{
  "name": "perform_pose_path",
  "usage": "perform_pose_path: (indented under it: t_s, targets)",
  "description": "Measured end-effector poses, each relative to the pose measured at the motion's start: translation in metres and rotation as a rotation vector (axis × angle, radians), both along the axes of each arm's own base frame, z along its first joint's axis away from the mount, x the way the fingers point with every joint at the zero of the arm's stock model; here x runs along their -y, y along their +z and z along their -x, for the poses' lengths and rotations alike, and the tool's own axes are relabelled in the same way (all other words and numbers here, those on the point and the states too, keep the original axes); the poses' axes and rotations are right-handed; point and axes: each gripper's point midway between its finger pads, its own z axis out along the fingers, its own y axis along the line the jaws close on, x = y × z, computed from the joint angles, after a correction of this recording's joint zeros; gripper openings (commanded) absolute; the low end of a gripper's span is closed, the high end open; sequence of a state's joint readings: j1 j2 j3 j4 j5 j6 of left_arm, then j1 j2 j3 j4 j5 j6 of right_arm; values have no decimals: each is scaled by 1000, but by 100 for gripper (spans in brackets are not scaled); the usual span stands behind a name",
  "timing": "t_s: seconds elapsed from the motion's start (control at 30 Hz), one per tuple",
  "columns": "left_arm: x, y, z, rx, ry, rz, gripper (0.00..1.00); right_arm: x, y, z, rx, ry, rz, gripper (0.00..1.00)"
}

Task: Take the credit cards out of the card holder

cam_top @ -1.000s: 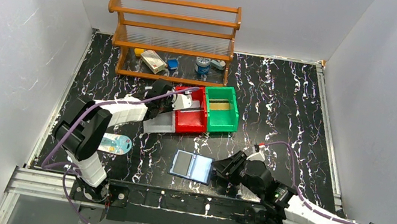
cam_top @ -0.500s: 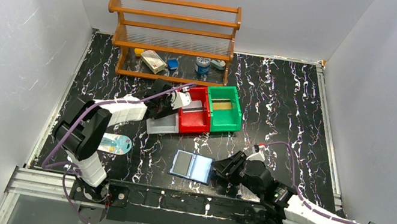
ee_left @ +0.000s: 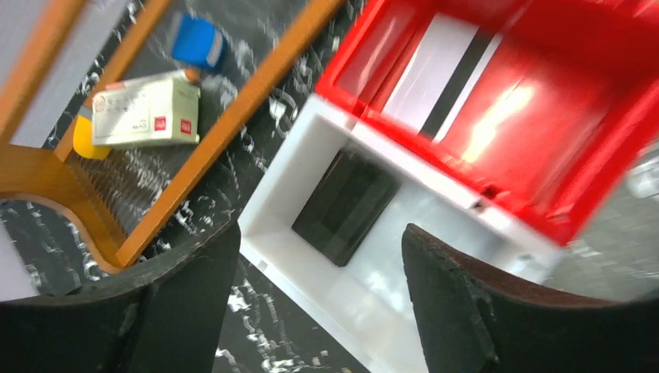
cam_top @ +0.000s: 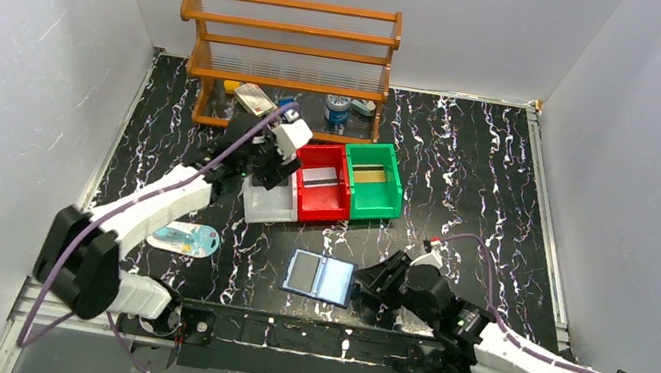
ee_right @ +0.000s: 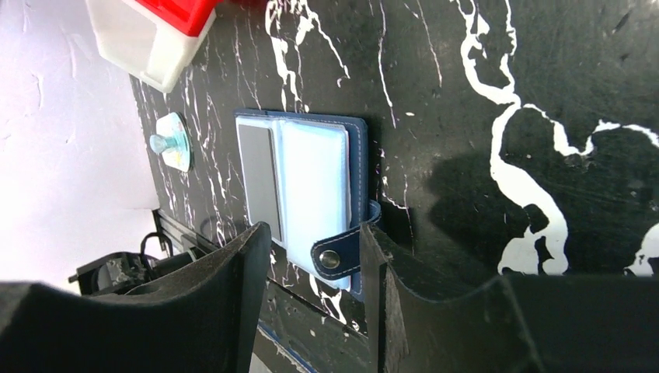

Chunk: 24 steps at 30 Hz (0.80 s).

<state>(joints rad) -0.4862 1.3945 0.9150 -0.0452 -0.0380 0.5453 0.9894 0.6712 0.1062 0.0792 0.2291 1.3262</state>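
Left end effector: jaws wide, nothing between them, above the white bin containing a dark card. Right end effector: jaws partly apart beside the snap tab of the card holder, which lies open and flat on the desk.

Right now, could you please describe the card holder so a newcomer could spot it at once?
Look midway along the near edge of the black table. The card holder lies open there, just left of the right gripper. Unlike the white oval packet further left, it is a navy rectangle with pale blue sleeves and a snap tab.
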Motion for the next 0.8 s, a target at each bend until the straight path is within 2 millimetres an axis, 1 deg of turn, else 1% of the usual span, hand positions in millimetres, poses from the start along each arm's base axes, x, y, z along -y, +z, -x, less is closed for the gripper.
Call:
perform_pose_path:
  t_s: [0.03,0.07,0.13,0.17,0.2,0.23,0.27,0.33,0.4,0.43,0.53,0.6,0.67,0.8]
  targets:
    - [4,14,3,17,3,55,81,1,1,0,-1,-4,10,56]
    - [9,32,8,38,5,131,82,2,4,-1,3,-8,16,56]
    - [20,70,21,85,-3,295,86,3,15,-4,29,-14,8,56]
    - [25,85,30,99,-11,375,89,2,22,-5,45,-16,-6,56]
    - [28,97,40,101,-17,449,90,2,26,-6,56,-15,-18,56]
    - [31,104,50,89,-19,515,90,1,29,-6,64,-12,-26,56]
    - [33,107,60,61,-14,577,90,0,32,-6,71,-9,-38,56]
    - [38,104,75,-13,14,675,88,-5,36,-6,79,5,-57,55]
    - [43,89,86,-119,60,754,86,-10,34,-6,76,23,-58,55]
    - [46,77,92,-183,87,794,86,-13,31,-5,69,36,-49,54]
    - [52,36,114,-382,175,862,86,-20,15,-2,25,77,5,53]
    - [54,18,125,-479,222,887,86,-27,7,-1,-4,111,41,52]
    - [57,10,134,-551,241,915,84,-37,8,-2,-16,141,49,50]
    - [64,8,148,-645,240,948,79,-60,14,-5,-23,194,28,45]
